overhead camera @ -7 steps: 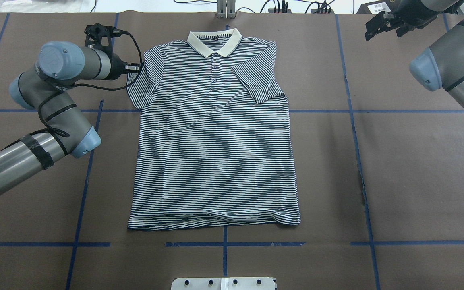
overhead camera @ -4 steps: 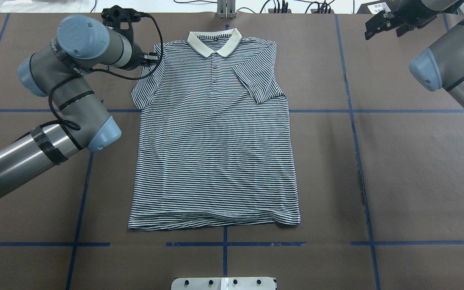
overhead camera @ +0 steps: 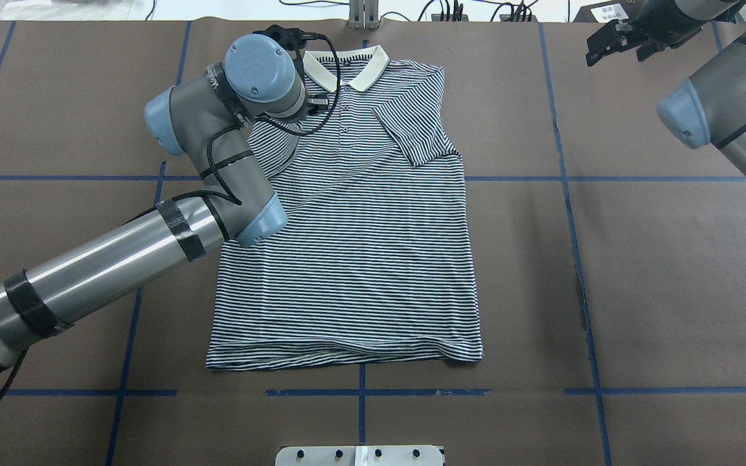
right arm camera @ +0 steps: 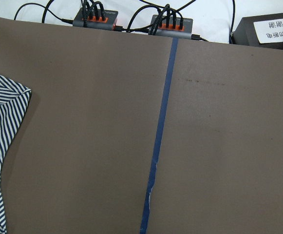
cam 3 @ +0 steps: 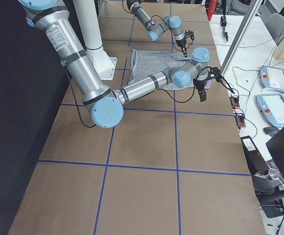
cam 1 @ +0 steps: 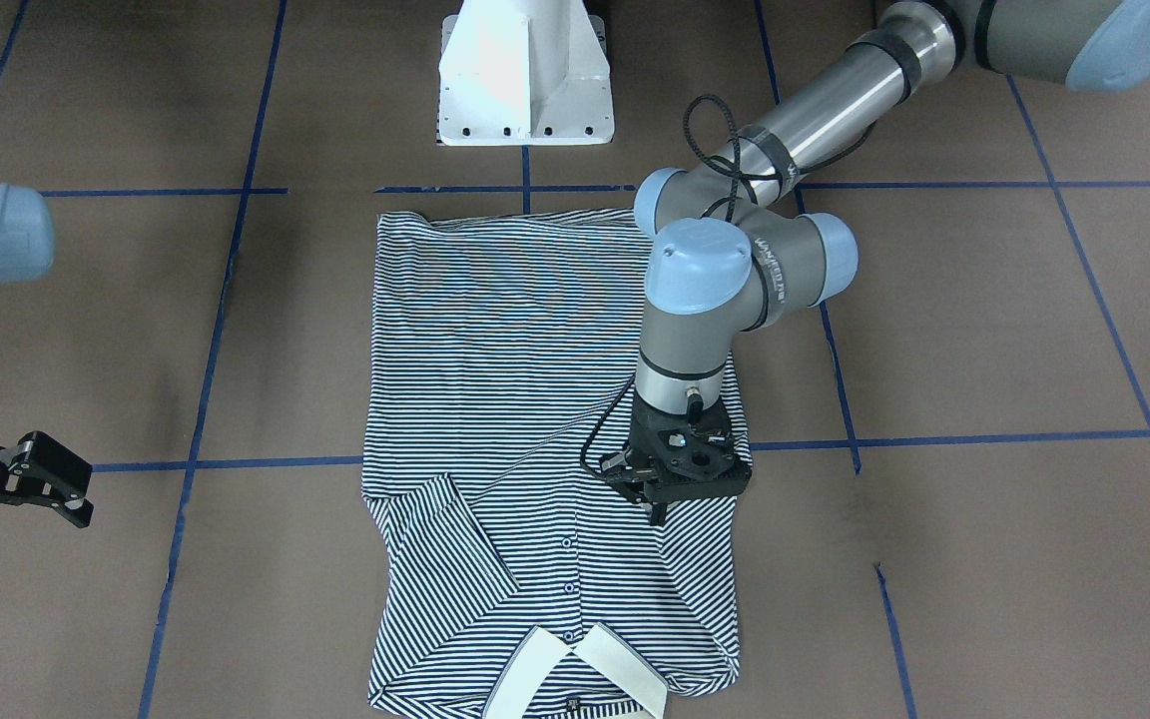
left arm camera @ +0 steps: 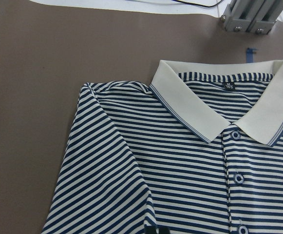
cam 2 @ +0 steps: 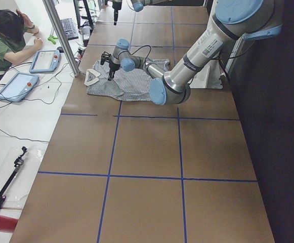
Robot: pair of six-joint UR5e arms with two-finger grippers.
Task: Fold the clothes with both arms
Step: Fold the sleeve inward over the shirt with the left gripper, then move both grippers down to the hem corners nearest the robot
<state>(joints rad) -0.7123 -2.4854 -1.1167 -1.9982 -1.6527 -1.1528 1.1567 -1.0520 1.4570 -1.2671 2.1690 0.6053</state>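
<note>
- The table (overhead camera: 671, 291), covered in brown paper with blue tape lines, showed broad stretches of paper on both sides of the shirt, the widest on the robot's right.
- The striped polo shirt (overhead camera: 360, 259) lay flat, front up, in the table's middle. Its hem (overhead camera: 347, 353) ran just short of a tape line on the robot's side, and its side edges were straight.
- The left arm (overhead camera: 107, 259) reached in across the shirt's left edge and shoulder.
- The right arm (overhead camera: 729, 97) hung well off the shirt, by the far right corner.
- We saw the right-side sleeve (overhead camera: 415, 133) folded inward onto the chest.
- The left-side sleeve (left arm camera: 102, 195) was drawn inward, its hem being let go by the left gripper (cam 1: 657, 511) above the chest.
- The cream collar (overhead camera: 373, 74) sat near the table's far edge.
- The right gripper (overhead camera: 593, 48) had its fingers spread, holding nothing.
</note>
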